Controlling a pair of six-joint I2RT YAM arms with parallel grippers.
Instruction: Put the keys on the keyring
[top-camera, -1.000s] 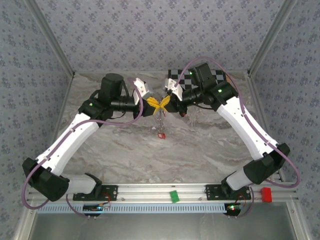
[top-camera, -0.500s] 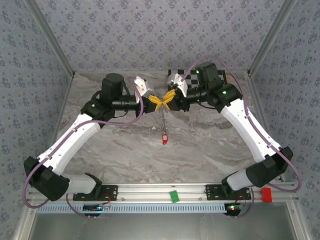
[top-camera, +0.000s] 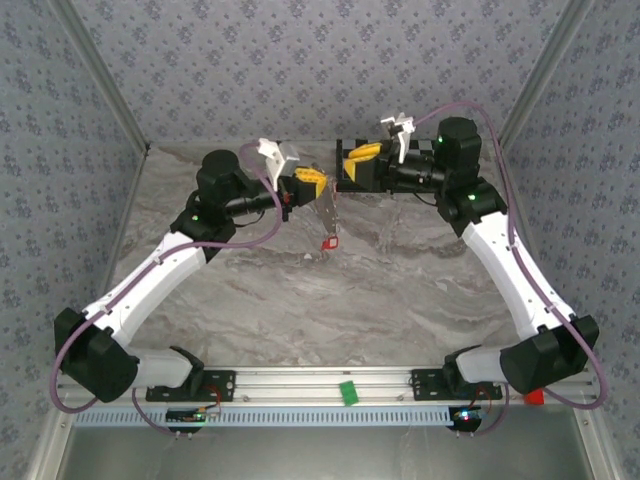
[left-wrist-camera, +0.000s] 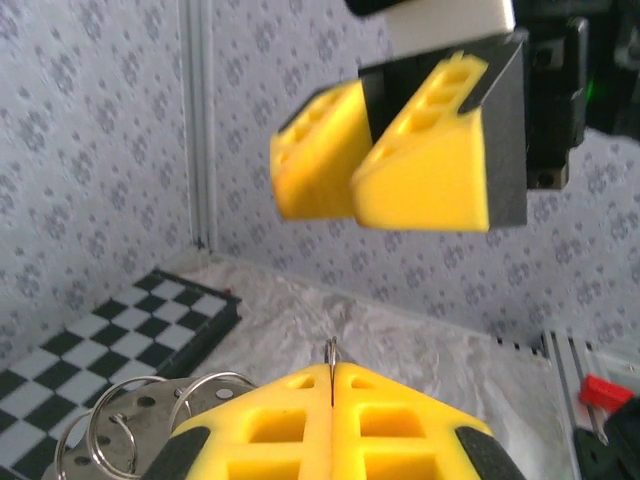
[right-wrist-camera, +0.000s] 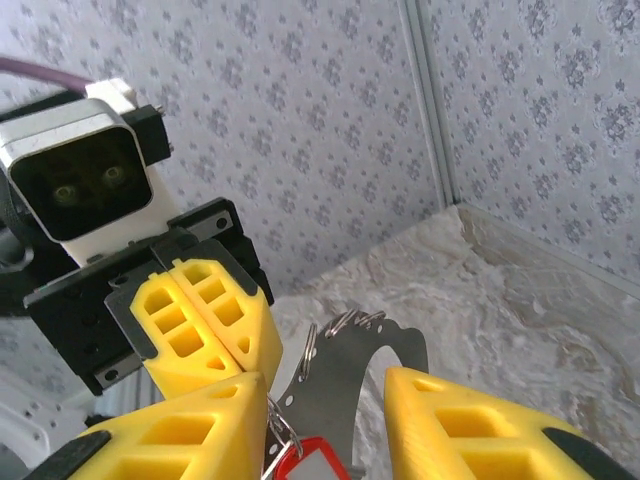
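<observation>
Keyring shows as a sliver of wire pinched between the closed fingers of your left gripper. It is held in the air over the far middle of the table, close to the far edge. A thin metal plate with small wire loops hangs below it. One red-headed key dangles at the bottom, clear of the table.

Your right gripper faces the left one from near by, jaws parted a modest way with nothing gripped. In the right wrist view the key's red head sits next to one finger, but I can't tell whether they touch.

One key looks to be on, so I judge your job now is fetching another. I can't pick out any loose keys in these views, so find one before you commit.

- Draw the right gripper straight back from the hanging plate so a finger doesn't snag the key and set it swinging.
- Hold the left grip firm and level; very little wire is exposed.
- When you bring a key in, grip its red head so the hole stays free.
- Aim for the bare wire, not the plate.
</observation>
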